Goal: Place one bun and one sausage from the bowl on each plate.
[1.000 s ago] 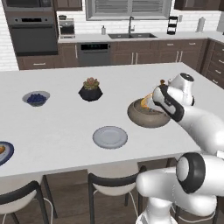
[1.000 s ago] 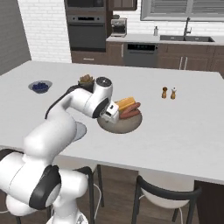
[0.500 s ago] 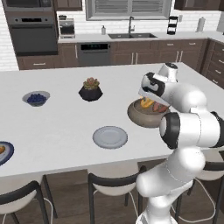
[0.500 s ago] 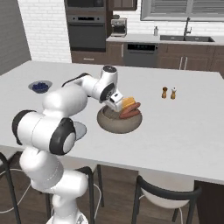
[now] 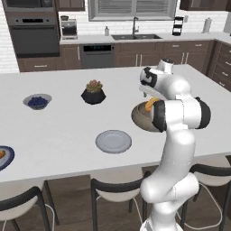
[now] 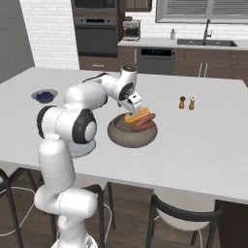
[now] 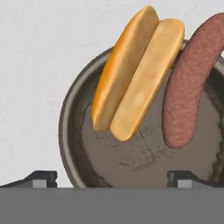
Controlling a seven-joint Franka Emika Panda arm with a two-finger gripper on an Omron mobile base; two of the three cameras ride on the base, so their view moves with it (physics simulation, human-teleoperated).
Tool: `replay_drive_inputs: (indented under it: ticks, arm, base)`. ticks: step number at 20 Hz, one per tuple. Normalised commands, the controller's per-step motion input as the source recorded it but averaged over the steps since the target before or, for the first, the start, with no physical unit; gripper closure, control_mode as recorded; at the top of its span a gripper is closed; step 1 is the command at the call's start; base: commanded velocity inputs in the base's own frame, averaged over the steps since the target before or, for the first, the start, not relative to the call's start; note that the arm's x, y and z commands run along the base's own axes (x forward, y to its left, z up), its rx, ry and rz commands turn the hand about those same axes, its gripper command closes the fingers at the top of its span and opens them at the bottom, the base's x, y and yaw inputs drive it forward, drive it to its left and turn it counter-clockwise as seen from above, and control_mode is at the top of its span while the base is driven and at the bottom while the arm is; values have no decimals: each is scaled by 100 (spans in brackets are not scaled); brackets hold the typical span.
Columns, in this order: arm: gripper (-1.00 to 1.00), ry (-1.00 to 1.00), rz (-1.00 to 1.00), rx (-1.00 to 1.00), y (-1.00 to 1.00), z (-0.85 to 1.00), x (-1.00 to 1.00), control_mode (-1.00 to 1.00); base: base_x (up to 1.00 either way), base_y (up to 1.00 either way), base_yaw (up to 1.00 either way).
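The wide grey bowl [image 5: 140,118] [image 6: 131,134] [image 7: 66,127] sits on the white island and holds a golden bun [image 7: 138,74] [image 6: 136,116] [image 5: 150,103] leaning on its rim, with a brown sausage [image 7: 192,78] [image 6: 145,124] beside the bun. My gripper [image 7: 111,178] [image 6: 135,103] [image 5: 145,91] hovers just above the bowl, looking down into it. It is open, its fingertips [image 7: 41,177] wide apart with nothing between them. The plain light grey plate [image 5: 113,141] lies bare, nearer the front edge. The blue-rimmed plate [image 5: 9,158] at the far left edge carries something orange.
A small bowl of blue berries [image 5: 37,101] [image 6: 44,95] and a black pot with a succulent [image 5: 93,92] stand further back on the island. Salt and pepper shakers [image 6: 187,102] stand beyond the wide bowl. Stools line the island's near edge.
The arm has swung up and round, bringing the hand from the bowl's side to just above it. The jaws have stayed open. Bun and sausage have not moved.
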Motion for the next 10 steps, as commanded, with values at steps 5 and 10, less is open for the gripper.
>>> replay_drive_inputs:
  ticks: [5, 10]
  arm:
    - [-100, 0, 0, 0, -13, -52, 44, -100]
    - [-100, 2, 0, 0, 0, -41, 58, -100]
  base:
    - [0, 0, 0]
    - [0, 0, 0]
